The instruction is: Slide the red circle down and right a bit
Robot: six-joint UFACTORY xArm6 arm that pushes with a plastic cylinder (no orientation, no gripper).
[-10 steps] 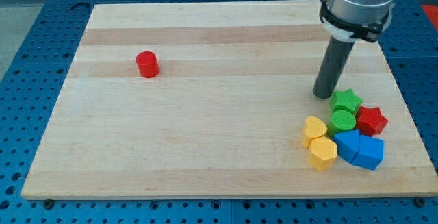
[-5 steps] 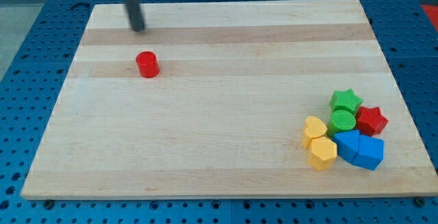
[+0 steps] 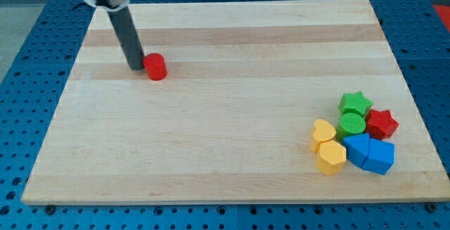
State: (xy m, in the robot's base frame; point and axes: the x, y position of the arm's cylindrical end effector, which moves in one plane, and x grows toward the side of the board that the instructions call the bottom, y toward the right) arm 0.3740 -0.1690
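Lying flat on a blue pegboard bench [image 3: 21, 117], the pale wooden board [image 3: 225, 152] fills most of the view, its grain running in lighter and darker bands from left to right. Nearest the board's bottom-right corner sits a tight cluster of blocks: a yellow hexagon [image 3: 331, 157] and yellow heart [image 3: 323, 131], two blue blocks [image 3: 357, 148] [image 3: 380, 157] whose shapes I cannot tell, a green circle [image 3: 351, 125], a red star [image 3: 382, 123] and a green star [image 3: 355, 104].

Farther up, toward the board's top-left corner and well apart from that cluster, my tip [image 3: 134, 68] rests on the wood, touching or just beside the left side of the red circle [image 3: 155, 67]. The rod ends plain, with nothing to open or close.

The red circle is a short, bright red cylinder standing upright, alone on a pale band.
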